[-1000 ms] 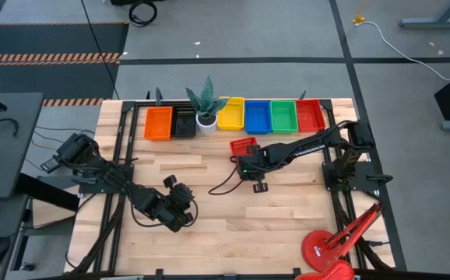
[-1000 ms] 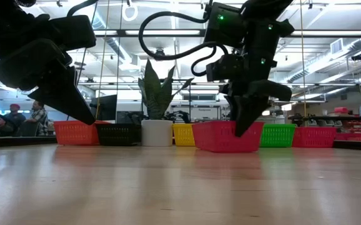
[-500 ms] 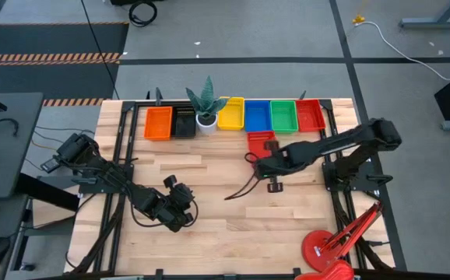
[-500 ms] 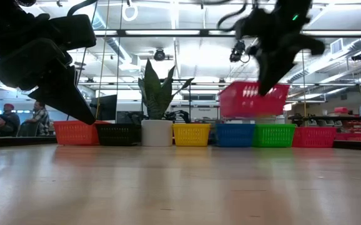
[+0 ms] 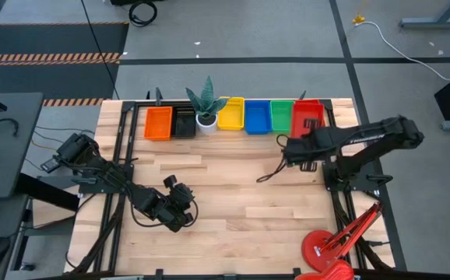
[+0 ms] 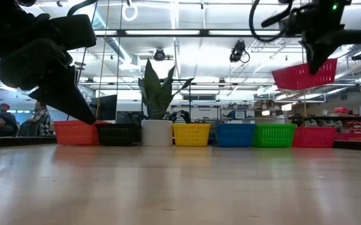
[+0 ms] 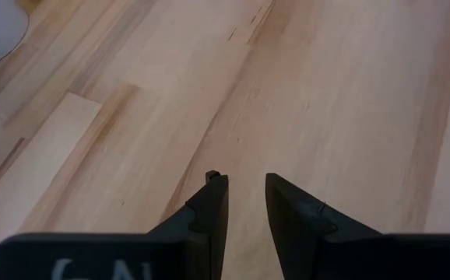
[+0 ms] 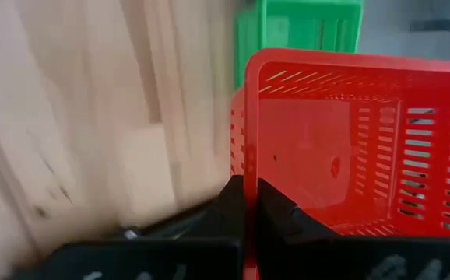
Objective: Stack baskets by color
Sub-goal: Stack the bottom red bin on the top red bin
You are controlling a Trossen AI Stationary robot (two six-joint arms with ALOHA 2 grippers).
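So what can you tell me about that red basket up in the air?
The red basket is a small, shallow rectangular tray of what looks like plastic, with slotted mesh walls and floor, and it looks empty. The right gripper holds it by one rim, jaws pinched shut on the wall. It hangs tilted, well above the table, over the right end of the basket row, above a second red basket standing on the table beside the green basket. Nothing else touches it.

Seven baskets (image 5: 257,116), one plant (image 5: 206,105), one lamp (image 5: 326,250)
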